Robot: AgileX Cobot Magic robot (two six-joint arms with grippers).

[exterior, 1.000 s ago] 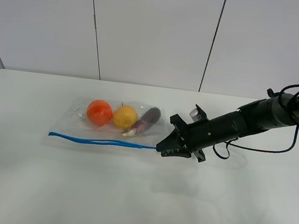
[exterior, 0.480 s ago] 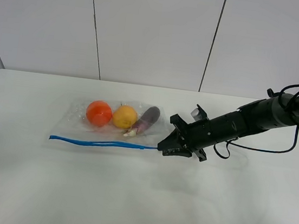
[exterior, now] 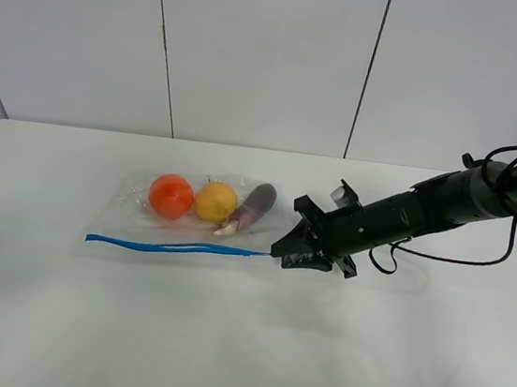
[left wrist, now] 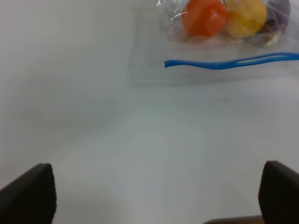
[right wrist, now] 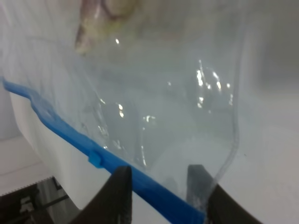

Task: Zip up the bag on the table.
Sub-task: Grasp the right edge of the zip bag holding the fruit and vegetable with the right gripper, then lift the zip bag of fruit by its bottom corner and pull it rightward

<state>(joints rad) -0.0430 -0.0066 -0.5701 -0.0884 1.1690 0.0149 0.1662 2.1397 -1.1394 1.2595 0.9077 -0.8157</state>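
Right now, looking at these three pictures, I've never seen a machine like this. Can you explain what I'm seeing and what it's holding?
It's a robot with two arms, each ending in a two-fingered gripper. The wide picture comes from a camera mounted high, looking down on the white table. The other two come from small cameras on each arm's wrist. On the table lies a clear plastic bag with a blue zipper strip, holding an orange fruit, a yellow fruit and a purple vegetable. The right gripper sits at the strip's end, a finger on each side; whether it's pinching, I can't tell. The left gripper is open, holds nothing, and sees the bag from farther off.
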